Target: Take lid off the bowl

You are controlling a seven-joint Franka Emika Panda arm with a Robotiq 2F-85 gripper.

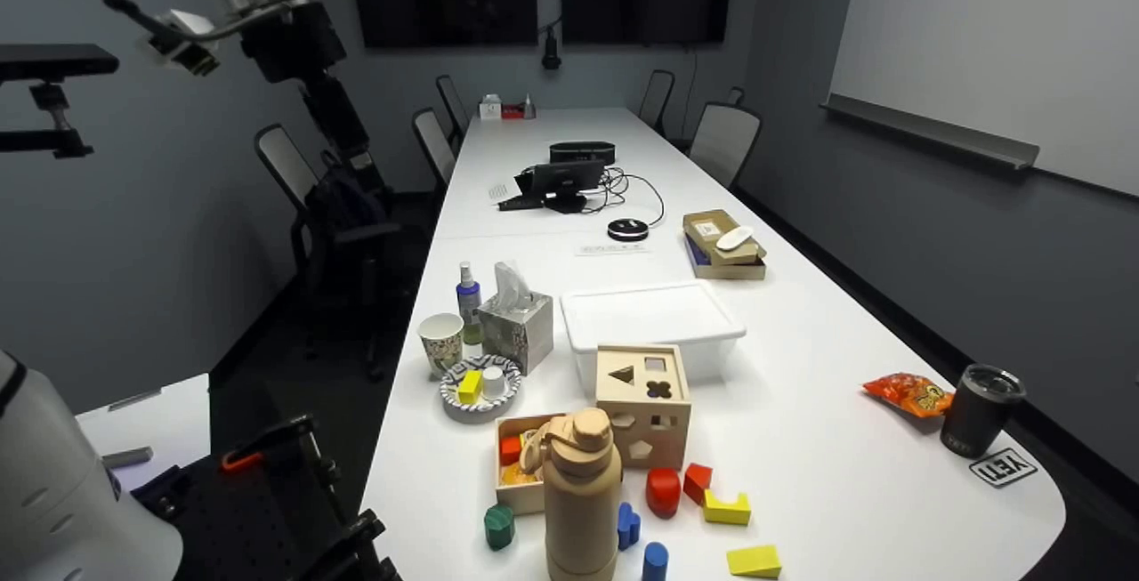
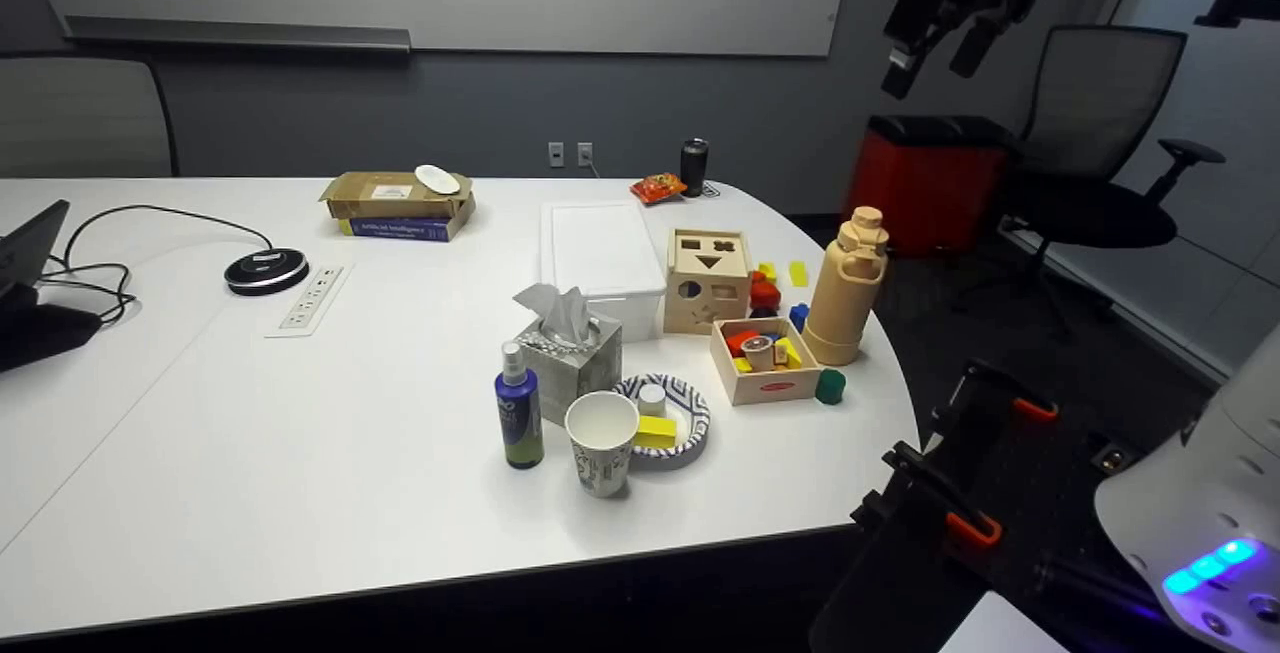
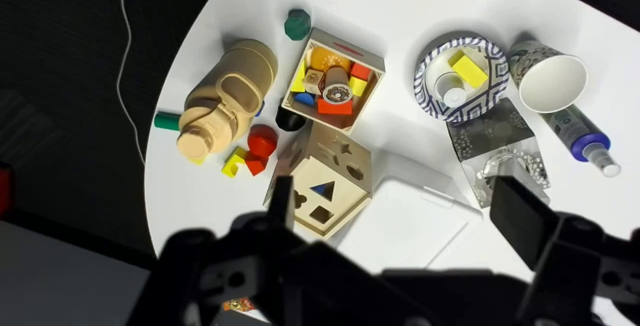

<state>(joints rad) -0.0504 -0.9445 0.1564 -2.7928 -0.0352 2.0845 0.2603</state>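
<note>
The bowl (image 1: 509, 392) is small, round and shallow, with a zigzag-patterned rim. It stands near the table edge and also shows in an exterior view (image 2: 698, 418) and in the wrist view (image 3: 492, 91). Its top is uncovered. A yellow block (image 3: 469, 71) and a small white cylinder (image 3: 451, 90) lie in it. A flat white lid (image 1: 654, 314) covers the translucent boxy container (image 2: 630, 318); no lid shows on the bowl. My gripper (image 2: 935, 68) is high above and apart from the table. Its fingers (image 3: 400, 206) are wide apart with nothing between them.
A paper cup (image 2: 602, 443), spray bottle (image 2: 519, 413) and tissue box (image 2: 570, 363) stand beside the bowl. A wooden shape box (image 1: 642, 403), block tray (image 2: 765, 363) and tall beige flask (image 1: 583, 501) stand near the table end. Loose blocks lie around them.
</note>
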